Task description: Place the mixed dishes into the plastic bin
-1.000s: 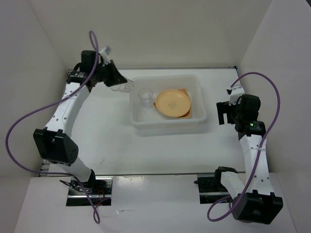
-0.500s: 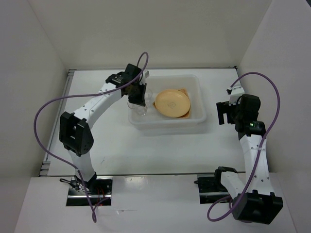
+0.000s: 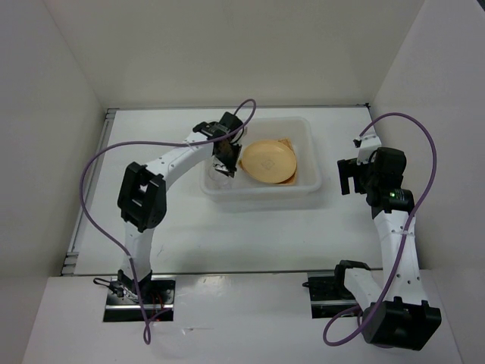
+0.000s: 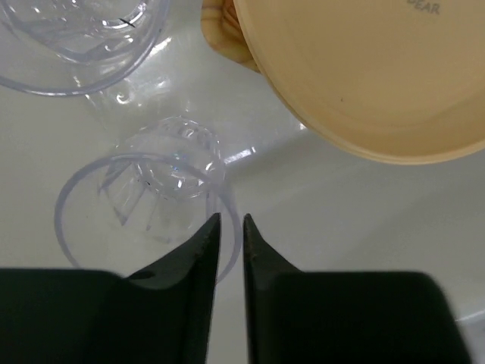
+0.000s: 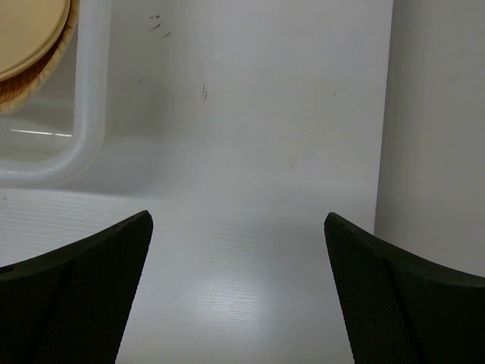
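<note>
Our left gripper [image 4: 231,221] stands narrow, only a thin slit between its fingers. The rim of a clear glass cup [image 4: 151,193] runs through that slit, and we cannot tell whether the rim is pinched or free. The cup sits on the floor of the plastic bin [image 4: 356,227] at its left end, mouth toward the wrist, so we judge the way out is straight back along the fingers.

Only the left wrist view shows this, along with the second cup [image 4: 76,34] just beyond and the yellow plates [image 4: 364,68] over the tan plate [image 4: 221,34] to the right. The top view still shows a clear cup by the left gripper, and shows the right gripper [image 3: 350,176] wide, holding nothing, over the table [image 3: 250,235] off the bin's right edge.
</note>
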Tool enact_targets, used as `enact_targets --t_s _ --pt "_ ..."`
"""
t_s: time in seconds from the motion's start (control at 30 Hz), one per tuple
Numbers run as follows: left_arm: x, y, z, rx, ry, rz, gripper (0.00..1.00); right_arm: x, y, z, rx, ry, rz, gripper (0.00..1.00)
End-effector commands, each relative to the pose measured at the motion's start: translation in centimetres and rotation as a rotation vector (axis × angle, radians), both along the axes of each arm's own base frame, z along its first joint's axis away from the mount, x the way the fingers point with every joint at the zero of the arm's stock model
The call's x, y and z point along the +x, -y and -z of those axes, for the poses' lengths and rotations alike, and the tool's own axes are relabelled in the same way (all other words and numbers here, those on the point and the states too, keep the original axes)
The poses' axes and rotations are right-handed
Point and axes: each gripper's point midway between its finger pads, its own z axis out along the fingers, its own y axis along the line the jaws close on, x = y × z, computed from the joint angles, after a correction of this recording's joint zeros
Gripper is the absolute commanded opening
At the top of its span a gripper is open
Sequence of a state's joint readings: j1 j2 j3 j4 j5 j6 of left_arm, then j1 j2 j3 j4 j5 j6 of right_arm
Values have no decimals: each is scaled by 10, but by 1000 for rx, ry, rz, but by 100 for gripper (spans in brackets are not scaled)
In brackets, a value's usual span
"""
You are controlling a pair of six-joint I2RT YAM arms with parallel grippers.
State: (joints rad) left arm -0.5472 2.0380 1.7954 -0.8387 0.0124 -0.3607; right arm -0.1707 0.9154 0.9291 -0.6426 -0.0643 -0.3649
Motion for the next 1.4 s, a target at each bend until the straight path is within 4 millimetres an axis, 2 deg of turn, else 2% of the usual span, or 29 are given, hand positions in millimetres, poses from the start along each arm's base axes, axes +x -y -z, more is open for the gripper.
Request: enact_targets --t_s 0.0,0.07,0.13,0.2,0.23,0.27,0.33,0.37,0.4,0.43,0.5,0.53,0.6,0.63,0.67,0.7,0.73,0.77,0.8,0.9,0.97,1.0,1.07,1.1,1.17,1.33,1.37 --pt "17 -2 -17 32 77 -4 31 5 0 -11 -15 52 -8 98" --pt "21 -3 -24 34 94 -23 41 5 0 -11 -15 52 -8 98" --pt "26 -7 -37 46 132 -51 58 5 0 -11 -15 52 -8 98" --pt "36 -7 -74 11 226 -80 64 6 2 -13 -21 61 0 98" --pt "36 -4 -90 -13 266 -92 71 5 4 -13 -28 59 10 98" --pt "34 -7 -129 -69 350 -121 75 5 5 -13 -24 59 23 98" --pt "36 -8 -169 -155 473 -147 83 5 5 -13 -24 59 24 98" --pt "24 -18 -210 -231 564 -156 87 6 8 -15 -32 67 34 98" --pt "26 -18 -231 -296 646 -144 90 6 9 -15 -38 67 41 98" --pt "6 -27 -230 -329 649 -111 93 7 11 -16 -34 76 56 98" --pt "-3 -45 -235 -340 701 -125 100 7 11 -10 -31 58 56 98" --pt "-18 -64 -225 -315 710 -158 100 7 11 -10 -31 58 56 98" --pt "-32 -85 -213 -273 718 -193 100 7 11 -10 -31 58 56 98" --pt "-45 -99 -222 -270 759 -221 100 7 11 -10 -31 58 56 98" --pt "-51 -109 -216 -249 764 -235 100 7 11 -10 -31 58 56 98" --pt "-62 -118 -193 -202 727 -236 100 7 11 -10 -31 58 56 98" --pt "-74 -132 -201 -204 763 -264 100 7 12 -10 -36 57 63 98" --pt "-79 -143 -200 -177 786 -288 100 8 12 -12 -30 69 69 98" --pt "-95 -155 -199 -174 818 -300 100 8 14 -12 -35 68 76 98" --pt "-113 -185 -208 -163 931 -402 100 8 14 -12 -35 68 76 98" --pt "-137 -213 -208 -157 1023 -479 100 9 10 -5 -28 51 59 98" --pt "-155 -227 -222 -190 1108 -510 100 9 10 -5 -28 51 59 98" --pt "-170 -246 -217 -178 1151 -579 100 9 7 -5 -27 51 50 98" --pt "-185 -257 -226 -197 1202 -601 100 9 7 -5 -27 51 50 98" --pt "-195 -267 -219 -177 1192 -635 100 9 7 -5 -27 51 50 98" --pt "-218 -280 -230 -270 1341 -660 100 9 7 -5 -27 51 50 98" --pt "-233 -289 -235 -321 1400 -689 100 8 7 -8 -29 61 50 98"
